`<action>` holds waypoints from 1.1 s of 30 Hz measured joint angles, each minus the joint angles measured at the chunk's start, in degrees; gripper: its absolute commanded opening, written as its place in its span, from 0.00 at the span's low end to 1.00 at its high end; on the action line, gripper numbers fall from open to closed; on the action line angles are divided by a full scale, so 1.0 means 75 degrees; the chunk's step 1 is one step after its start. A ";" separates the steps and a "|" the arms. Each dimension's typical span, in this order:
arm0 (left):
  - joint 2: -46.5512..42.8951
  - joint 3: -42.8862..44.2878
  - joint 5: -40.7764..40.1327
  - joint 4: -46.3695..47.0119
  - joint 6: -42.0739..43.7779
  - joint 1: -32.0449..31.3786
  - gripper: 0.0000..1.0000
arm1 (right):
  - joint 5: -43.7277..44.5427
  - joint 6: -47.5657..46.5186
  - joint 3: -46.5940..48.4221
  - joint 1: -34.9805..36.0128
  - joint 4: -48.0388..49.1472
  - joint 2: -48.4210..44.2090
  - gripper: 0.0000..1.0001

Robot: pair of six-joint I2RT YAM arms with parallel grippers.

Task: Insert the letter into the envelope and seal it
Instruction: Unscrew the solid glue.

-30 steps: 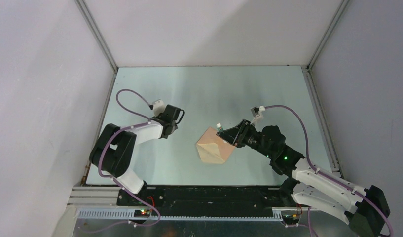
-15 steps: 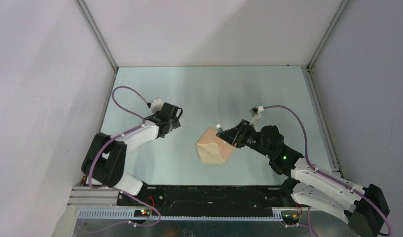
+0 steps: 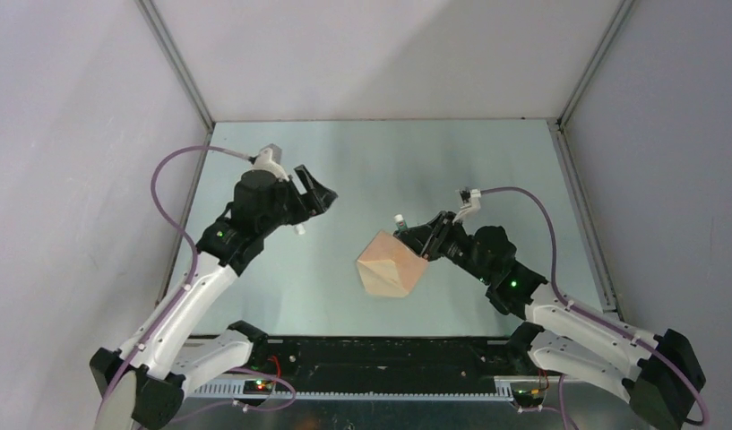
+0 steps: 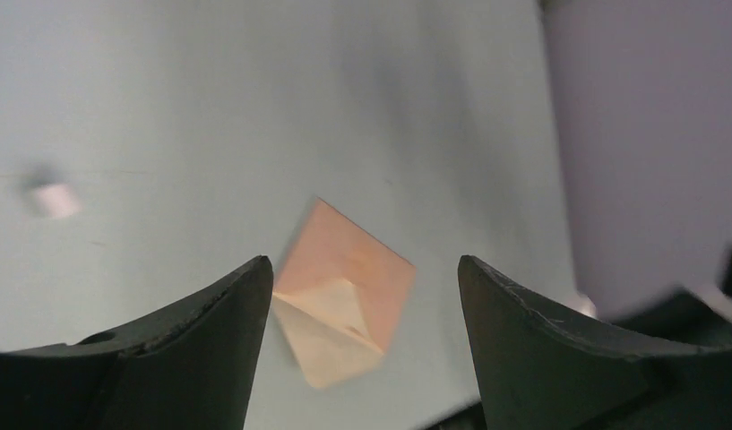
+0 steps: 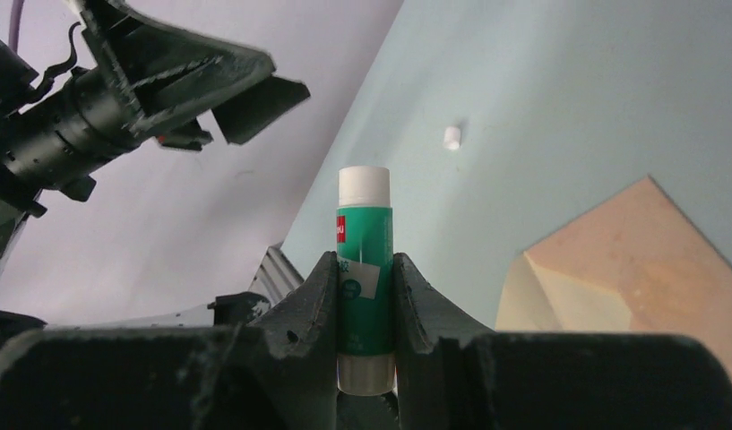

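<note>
My right claw (image 3: 414, 236) is closed on a glue stick (image 5: 364, 242), a green tube with a white top, which stands upright between the two jaws with the top pointing away from my wrist. My left claw (image 3: 313, 193) is spread wide and has nothing in it. The envelope (image 3: 389, 266) lies flat near the middle of the desk (image 3: 487, 161), turned on a diagonal to the desk edges, so one corner points to the far side. The right claw is just at its far right edge, while the left claw hangs well apart from it, to the left and higher, so the right arm is clearly the nearer one. I judge that the glue must next go to the flap, and for this the envelope is just below and to the near-left of the glue tip. The left wrist view looks down between my open jaws and shows a paler cream triangle on the near part of the envelope (image 4: 348, 287), which the top view also gives plainly. The right wrist view shows the grip on the glue, and also a small white piece (image 5: 452, 137) lying on the desk between the arms. I cannot make out a separate letter in any view; perhaps it is already inside
</note>
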 measured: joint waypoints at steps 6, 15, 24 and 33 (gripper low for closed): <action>-0.0096 -0.0353 0.2643 0.0627 -0.0455 -0.0026 0.87 | -0.0889 -0.1221 0.0163 -0.0332 0.0851 0.0938 0.00; 0.0382 -0.0093 0.4701 0.0880 -0.1244 -0.0137 0.88 | -0.2448 -0.2780 0.1116 -0.0647 0.0393 0.1338 0.00; 0.0545 -0.0064 0.5217 0.1507 -0.1941 -0.0504 0.90 | -0.2588 -0.3471 0.1166 -0.0644 -0.0166 0.0909 0.00; 0.0490 -0.0484 0.4648 0.2906 -0.2728 -0.1236 0.85 | -0.2506 -0.3401 0.1166 -0.0580 -0.0163 0.0889 0.00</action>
